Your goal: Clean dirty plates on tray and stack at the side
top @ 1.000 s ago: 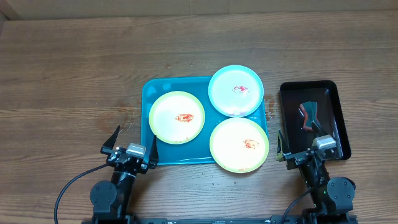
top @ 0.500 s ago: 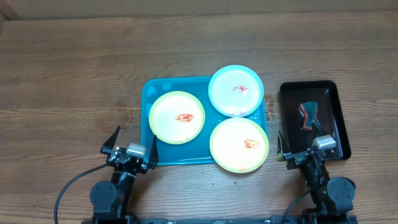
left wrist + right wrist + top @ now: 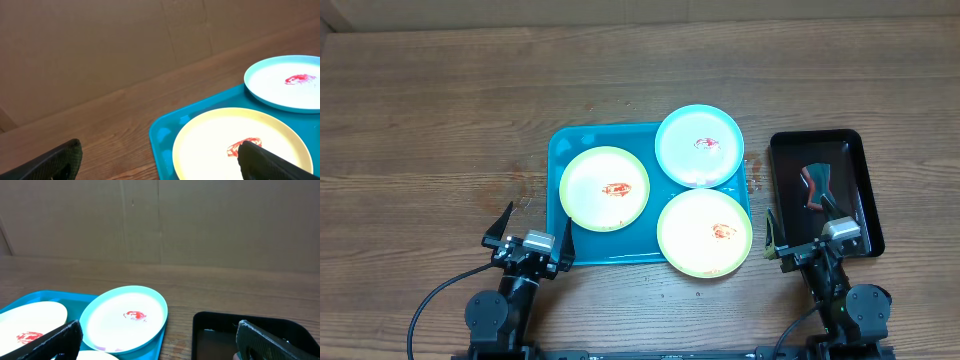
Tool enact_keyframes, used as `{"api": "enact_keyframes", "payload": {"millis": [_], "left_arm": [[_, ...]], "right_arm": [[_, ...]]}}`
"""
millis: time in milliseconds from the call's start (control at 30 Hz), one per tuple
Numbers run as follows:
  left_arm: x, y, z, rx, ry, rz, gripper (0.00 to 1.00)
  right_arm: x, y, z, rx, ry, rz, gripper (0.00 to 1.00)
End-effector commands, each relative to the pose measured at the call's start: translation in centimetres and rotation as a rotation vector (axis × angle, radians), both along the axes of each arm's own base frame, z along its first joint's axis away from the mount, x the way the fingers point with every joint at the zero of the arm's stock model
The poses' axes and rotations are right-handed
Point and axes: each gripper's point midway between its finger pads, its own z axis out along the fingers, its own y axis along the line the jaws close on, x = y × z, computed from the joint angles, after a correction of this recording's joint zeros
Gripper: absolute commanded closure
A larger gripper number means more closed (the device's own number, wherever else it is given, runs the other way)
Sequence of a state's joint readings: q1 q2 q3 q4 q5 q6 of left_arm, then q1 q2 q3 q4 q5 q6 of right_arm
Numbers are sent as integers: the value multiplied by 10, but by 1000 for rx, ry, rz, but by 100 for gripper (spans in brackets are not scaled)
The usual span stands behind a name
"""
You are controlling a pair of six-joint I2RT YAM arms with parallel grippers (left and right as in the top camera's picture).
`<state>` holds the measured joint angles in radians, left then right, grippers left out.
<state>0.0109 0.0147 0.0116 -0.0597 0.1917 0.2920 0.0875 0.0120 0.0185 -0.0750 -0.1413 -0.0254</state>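
A turquoise tray (image 3: 570, 150) lies mid-table and holds three plates with red smears. A yellow-green plate (image 3: 605, 188) is on its left, a light blue plate (image 3: 699, 146) at its back right, and a second yellow-green plate (image 3: 705, 233) overhangs its front right. My left gripper (image 3: 529, 226) is open and empty near the tray's front left corner. My right gripper (image 3: 807, 235) is open and empty by the black tray. The left wrist view shows the tray (image 3: 165, 132), the yellow-green plate (image 3: 210, 142) and the blue plate (image 3: 285, 80). The right wrist view shows the blue plate (image 3: 125, 320).
A smaller black tray (image 3: 820, 192) lies right of the turquoise tray and holds a red and teal object (image 3: 814, 184). A cardboard wall stands along the table's far edge. Bare wooden tabletop lies left of and behind the tray.
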Motion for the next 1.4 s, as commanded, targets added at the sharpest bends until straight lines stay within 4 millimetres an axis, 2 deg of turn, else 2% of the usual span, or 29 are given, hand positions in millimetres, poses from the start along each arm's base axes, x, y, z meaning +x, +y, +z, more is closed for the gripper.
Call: {"api": "enact_keyframes", "payload": {"millis": [0, 867, 1000, 1367], "left_arm": [[0, -1, 0, 18, -11, -9, 0], [0, -1, 0, 18, -11, -9, 0], [0, -1, 0, 18, -11, -9, 0], [0, -2, 0, 11, -10, -11, 0]], "right_arm": [[0, 1, -2, 7, -2, 0, 0], [0, 0, -2, 4, -2, -2, 0], [4, -26, -5, -83, -4, -153, 0], [5, -26, -3, -82, -11, -158, 0]]}}
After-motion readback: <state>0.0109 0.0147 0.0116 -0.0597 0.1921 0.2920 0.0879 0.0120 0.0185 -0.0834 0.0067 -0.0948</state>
